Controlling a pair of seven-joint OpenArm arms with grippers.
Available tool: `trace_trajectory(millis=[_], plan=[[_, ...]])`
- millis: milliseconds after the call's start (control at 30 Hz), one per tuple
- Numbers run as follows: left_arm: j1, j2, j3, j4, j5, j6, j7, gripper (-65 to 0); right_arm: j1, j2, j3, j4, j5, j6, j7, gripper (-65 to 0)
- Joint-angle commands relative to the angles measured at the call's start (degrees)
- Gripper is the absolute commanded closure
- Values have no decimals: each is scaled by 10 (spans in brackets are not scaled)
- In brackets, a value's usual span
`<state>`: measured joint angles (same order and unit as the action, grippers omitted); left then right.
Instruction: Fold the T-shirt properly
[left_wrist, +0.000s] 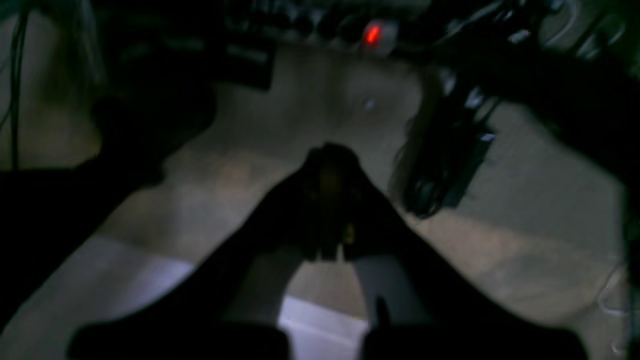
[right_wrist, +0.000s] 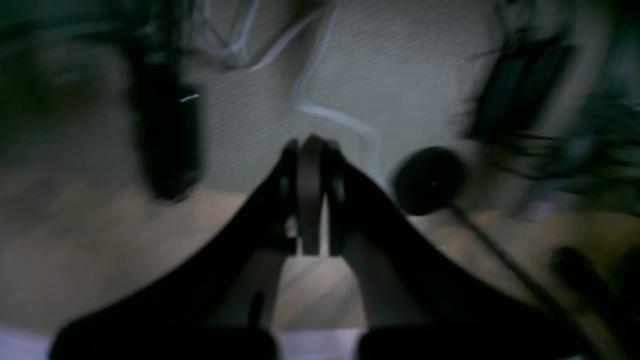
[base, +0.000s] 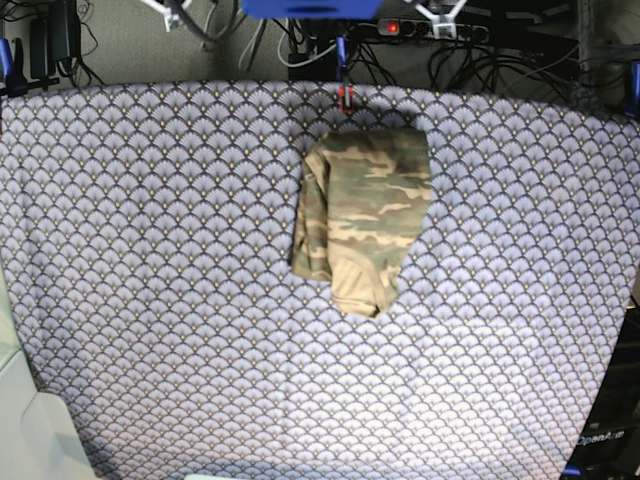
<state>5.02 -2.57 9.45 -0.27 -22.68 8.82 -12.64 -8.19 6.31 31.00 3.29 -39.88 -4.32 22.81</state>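
Note:
The camouflage T-shirt (base: 362, 215) lies in a compact folded bundle on the purple-grey fan-scale tablecloth (base: 150, 250), a little behind the table's middle. It shows only in the base view. Only the tips of both grippers show at the top edge of the base view. In the left wrist view my left gripper (left_wrist: 331, 155) is dark and blurred, its fingers together, nothing between them, over the floor. In the right wrist view my right gripper (right_wrist: 310, 145) is also shut and empty, facing floor and cables. A pale strip of the tablecloth (right_wrist: 320, 345) shows at the bottom edge.
A power strip with a red light (base: 390, 27) and tangled cables lie on the floor behind the table; the light also shows in the left wrist view (left_wrist: 372, 34). A small red-and-blue clamp (base: 343, 95) sits at the far edge. A white object (base: 30, 430) stands front left.

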Motion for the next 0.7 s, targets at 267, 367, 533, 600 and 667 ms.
trace_trajectory(millis=[267, 367, 533, 600, 667], plan=[[-17, -22, -1, 3, -5, 4, -8, 0, 15, 2, 2, -2, 4, -87, 6, 0], [-18, -22, -1, 3, -5, 5, -9, 0, 15, -4, 2, -2, 4, -103, 6, 0], [-18, -23, -1, 3, -5, 6, -9, 0, 11, -6, 3, -3, 5, -113, 6, 0], [-18, -23, -1, 3, -5, 6, -9, 0, 7, -10, 3, -3, 5, -113, 6, 0], [-18, -23, -1, 3, -5, 6, -10, 0, 6, -13, 3, -3, 5, -113, 7, 0]])
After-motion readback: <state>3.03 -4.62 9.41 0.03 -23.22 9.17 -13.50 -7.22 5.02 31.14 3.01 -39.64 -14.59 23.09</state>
